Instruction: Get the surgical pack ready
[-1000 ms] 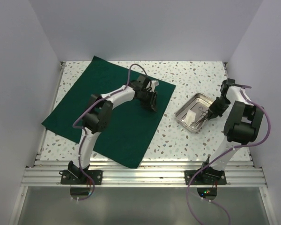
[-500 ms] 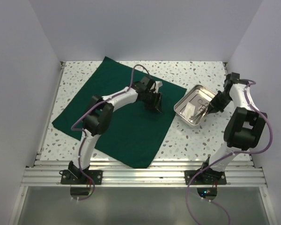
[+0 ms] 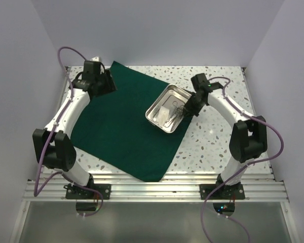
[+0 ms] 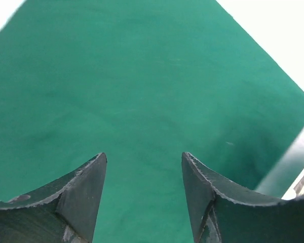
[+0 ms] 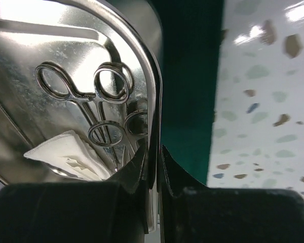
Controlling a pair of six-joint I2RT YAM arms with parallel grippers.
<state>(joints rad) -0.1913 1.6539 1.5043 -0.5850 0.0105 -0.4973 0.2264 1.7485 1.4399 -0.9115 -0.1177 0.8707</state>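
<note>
The dark green cloth (image 3: 126,126) lies flat as a large square sheet on the table. The steel tray (image 3: 158,104) sits on its right part, holding steel scissors-like instruments (image 3: 176,112) and white strips (image 3: 165,112). My right gripper (image 3: 188,108) is shut on the tray's right rim (image 5: 153,96), one finger inside and one outside. In the right wrist view the instruments (image 5: 99,109) and white strips (image 5: 66,154) lie in the tray. My left gripper (image 3: 107,83) is open and empty above the cloth's far left corner; its wrist view shows only cloth (image 4: 142,86) between the fingers.
The speckled table (image 3: 218,136) shows to the right of the cloth and along the far edge. White walls close in the left, back and right. An aluminium rail (image 3: 157,187) runs along the near edge by the arm bases.
My right gripper has dragged the tray left from the bare table onto the cloth. My left arm has swung from the cloth's right side to its far left corner. The cloth shifted right.
</note>
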